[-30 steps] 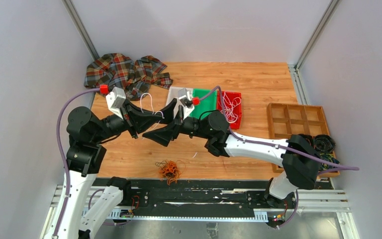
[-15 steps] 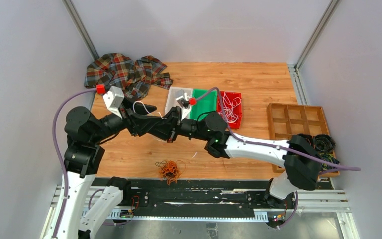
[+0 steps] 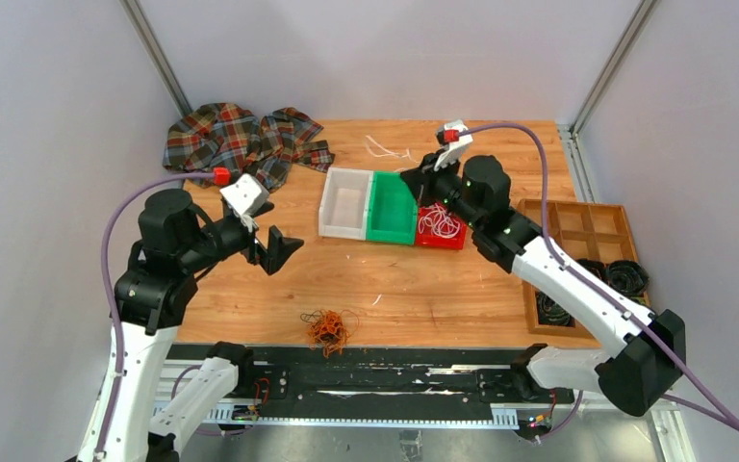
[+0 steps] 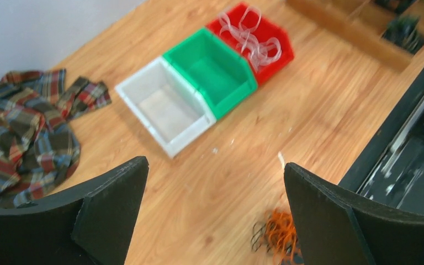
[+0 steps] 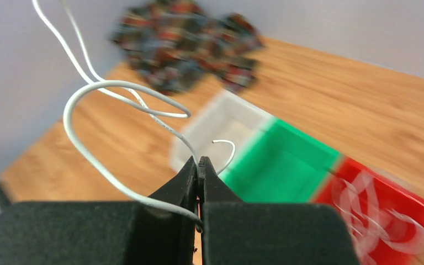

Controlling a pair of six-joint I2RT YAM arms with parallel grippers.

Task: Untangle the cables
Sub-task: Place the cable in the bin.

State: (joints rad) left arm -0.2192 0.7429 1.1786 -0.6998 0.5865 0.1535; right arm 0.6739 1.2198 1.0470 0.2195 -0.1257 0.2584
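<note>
view: top external
left gripper (image 3: 284,252): jaws spread wide with nothing between them, over bare wood on the left
right gripper (image 3: 409,177): reaches behind the bins; its closure is hard to read from here
held white cable (image 3: 385,151): one thin loop running from that gripper toward the far edge; it probably hangs clear of the wood
bins: three in a touching row, white bin (image 3: 346,202), green bin (image 3: 392,207), red bin (image 3: 454,241)
white bundle (image 3: 440,223): one clump, inside the red bin
orange tangle (image 3: 329,327): one, at the near edge, well apart from both grippers
plaid cloth (image 3: 241,140): one, far left corner
wooden tray (image 3: 577,231): one, on the right

view: left wrist
left gripper (image 4: 215,210): fingers far apart, empty
orange tangle (image 4: 276,237): below, nearer one finger, with a few dark strands mixed in
white bundle (image 4: 251,41): loops overlap, so the strands cannot be counted

view: right wrist
right gripper (image 5: 199,165): jaws pressed together, pinching the held white cable (image 5: 96,88) close to one free end
loops: two above the jaws, standing up on their own

handling: very light, springy rather than limp, and likely slick, so only a full pinch should keep it
where to hold: a free end or a single outer strand, not the middle of a clump
</note>
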